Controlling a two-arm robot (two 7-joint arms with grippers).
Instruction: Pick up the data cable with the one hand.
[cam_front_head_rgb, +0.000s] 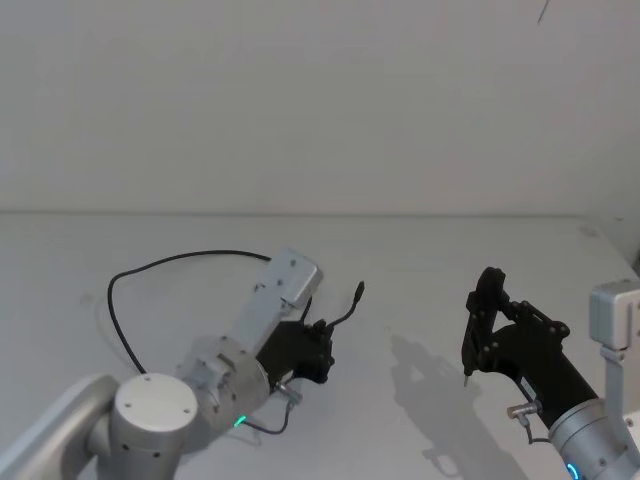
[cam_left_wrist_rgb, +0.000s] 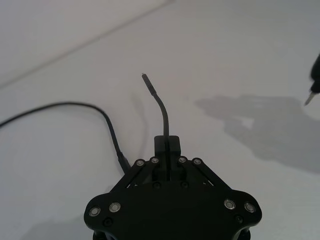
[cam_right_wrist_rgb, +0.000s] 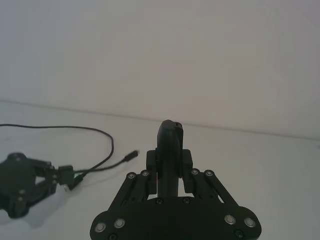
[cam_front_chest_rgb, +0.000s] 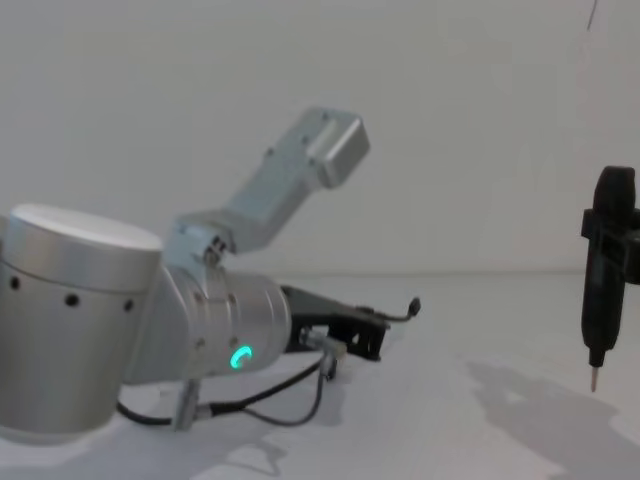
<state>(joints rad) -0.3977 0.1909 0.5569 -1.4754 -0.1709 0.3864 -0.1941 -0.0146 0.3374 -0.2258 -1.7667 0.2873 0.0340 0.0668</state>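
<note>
Had the data cable (cam_left_wrist_rgb: 162, 107) pinched in the left end effector (cam_left_wrist_rgb: 166, 144) just behind its plug, low over the desk (cam_front_head_rgb: 450, 270). Saw the right end effector (cam_front_chest_rgb: 596, 350) parked off right, slack looped farther back. Looked grasped already, so needed a slow straight lift next.

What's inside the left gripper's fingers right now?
The left gripper is shut on the data cable, whose plug end sticks out beyond the fingers. The stretch inside the grip is covered by them.
</note>
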